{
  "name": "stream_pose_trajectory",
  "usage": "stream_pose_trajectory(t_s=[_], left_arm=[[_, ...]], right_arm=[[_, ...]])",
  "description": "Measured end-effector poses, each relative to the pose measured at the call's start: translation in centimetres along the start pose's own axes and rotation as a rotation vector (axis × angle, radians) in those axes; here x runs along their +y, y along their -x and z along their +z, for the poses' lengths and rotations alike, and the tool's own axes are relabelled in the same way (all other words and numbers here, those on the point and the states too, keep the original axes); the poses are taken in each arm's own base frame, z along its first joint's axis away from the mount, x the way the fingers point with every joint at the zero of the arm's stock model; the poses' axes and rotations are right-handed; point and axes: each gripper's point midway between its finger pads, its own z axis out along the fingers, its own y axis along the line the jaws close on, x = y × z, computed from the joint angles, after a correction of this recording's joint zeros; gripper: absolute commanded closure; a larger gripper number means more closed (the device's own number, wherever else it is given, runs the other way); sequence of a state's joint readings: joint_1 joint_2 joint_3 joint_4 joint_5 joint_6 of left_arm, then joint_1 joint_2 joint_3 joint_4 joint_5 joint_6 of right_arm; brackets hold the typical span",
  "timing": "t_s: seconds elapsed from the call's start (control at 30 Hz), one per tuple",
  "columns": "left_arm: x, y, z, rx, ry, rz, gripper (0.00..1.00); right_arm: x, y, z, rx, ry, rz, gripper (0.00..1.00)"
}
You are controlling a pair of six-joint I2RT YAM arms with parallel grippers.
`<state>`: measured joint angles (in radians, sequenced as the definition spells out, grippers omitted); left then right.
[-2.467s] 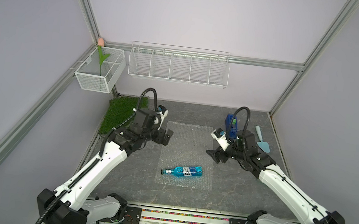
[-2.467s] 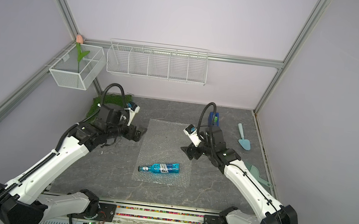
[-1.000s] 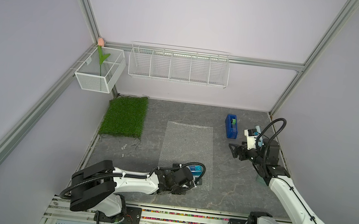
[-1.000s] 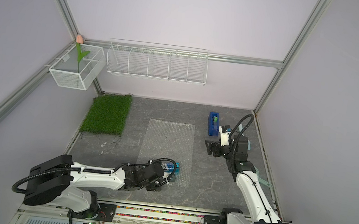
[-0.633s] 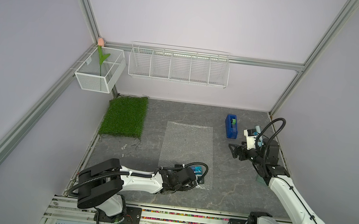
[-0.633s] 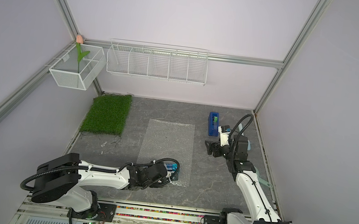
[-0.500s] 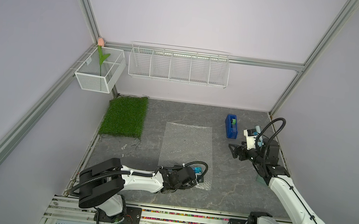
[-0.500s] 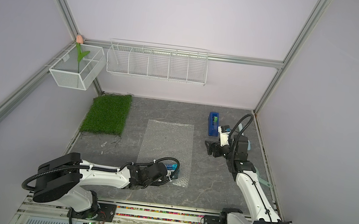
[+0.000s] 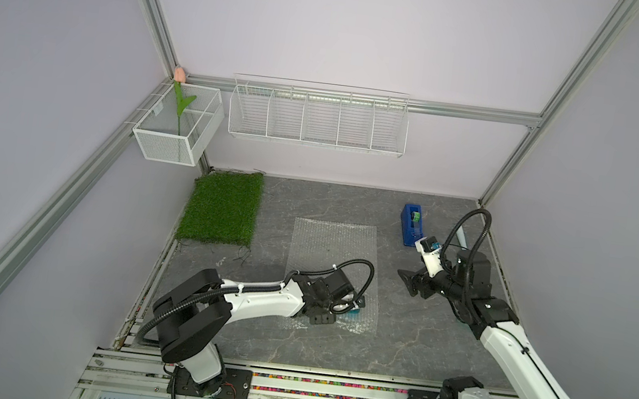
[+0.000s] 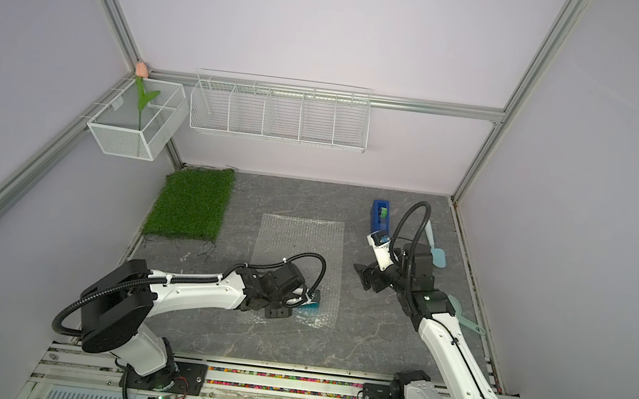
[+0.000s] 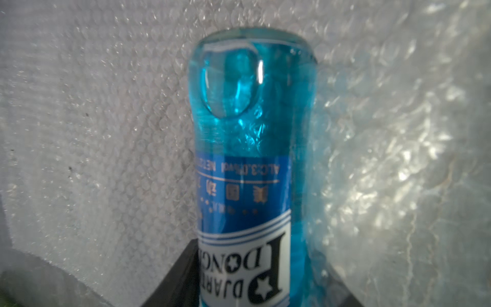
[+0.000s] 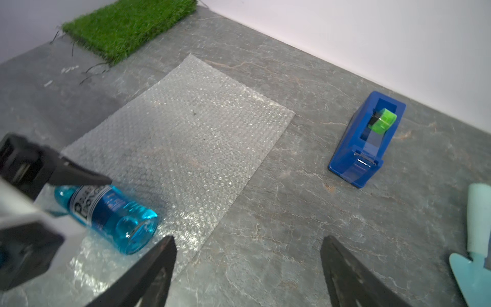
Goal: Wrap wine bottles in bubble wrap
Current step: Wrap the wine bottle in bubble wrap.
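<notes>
The wine bottle [image 12: 111, 212], small, clear and full of blue liquid with a white label, lies on its side on the near end of the bubble wrap [image 9: 332, 248]. My left gripper [image 9: 336, 314] is low over it, shut on the bottle's labelled body. In the left wrist view the bottle [image 11: 244, 159] runs out from between the black fingers [image 11: 175, 279], and the wrap [image 11: 93, 133] is rumpled on one side. My right gripper [image 9: 409, 283] hovers open to the right of the wrap, holding nothing. In the right wrist view its fingers [image 12: 148, 271] stand wide apart over bare floor.
A blue tape dispenser [image 9: 411, 225] stands at the back right. A light blue spatula [image 10: 435, 249] lies by the right wall. A green grass mat [image 9: 222, 206] lies at the back left. Wire baskets [image 9: 318, 116] hang on the back wall.
My left gripper's jaws have closed from wide open onto the bottle, and that arm's elbow has shifted a little to the right. The right arm has moved a little to the right.
</notes>
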<state>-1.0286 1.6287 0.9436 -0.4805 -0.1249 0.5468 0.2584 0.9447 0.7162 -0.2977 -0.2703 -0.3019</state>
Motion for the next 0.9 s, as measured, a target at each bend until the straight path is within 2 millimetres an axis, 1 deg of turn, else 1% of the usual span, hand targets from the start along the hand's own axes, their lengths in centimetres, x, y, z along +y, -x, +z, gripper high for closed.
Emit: stream_pose_trajectory(t_s=[0.13,0.23,0.3,0.37,0.5,0.6,0.67,0.77,0.9], left_arm=[[0.4,0.0,0.1,0.027,-0.121,-0.050,0.72],[0.7,0.0,0.1,0.048,-0.214,-0.083,0.73],[0.9,0.1,0.3,0.065,-0.276,-0.097,0.73],[1.1,0.1,0.3,0.084,-0.336,-0.110,0.74],[1.3,0.3,0.5,0.114,-0.436,-0.126,0.74],[1.5,0.4,0.7,0.127,-0.494,-0.133,0.73],[1.5,0.5,0.7,0.132,-0.523,-0.135,0.73],[1.5,0.6,0.8,0.136,-0.561,-0.137,0.73],[1.5,0.7,0.9,0.137,-0.601,-0.145,0.73]], right_arm=[[2.4,0.5,-2.4,-0.030,0.028,-0.172,0.12],[5.3,0.1,-3.9,-0.035,0.096,-0.318,0.12],[7.2,-0.7,-4.2,-0.010,0.153,-0.408,0.12],[9.4,-2.0,-4.3,0.029,0.222,-0.510,0.12],[13.0,-4.4,-4.0,0.063,0.329,-0.679,0.12],[14.8,-6.1,-2.9,0.074,0.375,-0.778,0.12],[15.7,-7.2,-1.7,0.085,0.394,-0.822,0.12],[16.2,-8.2,0.8,0.110,0.401,-0.859,0.12],[16.5,-8.4,4.3,0.119,0.381,-0.903,0.11]])
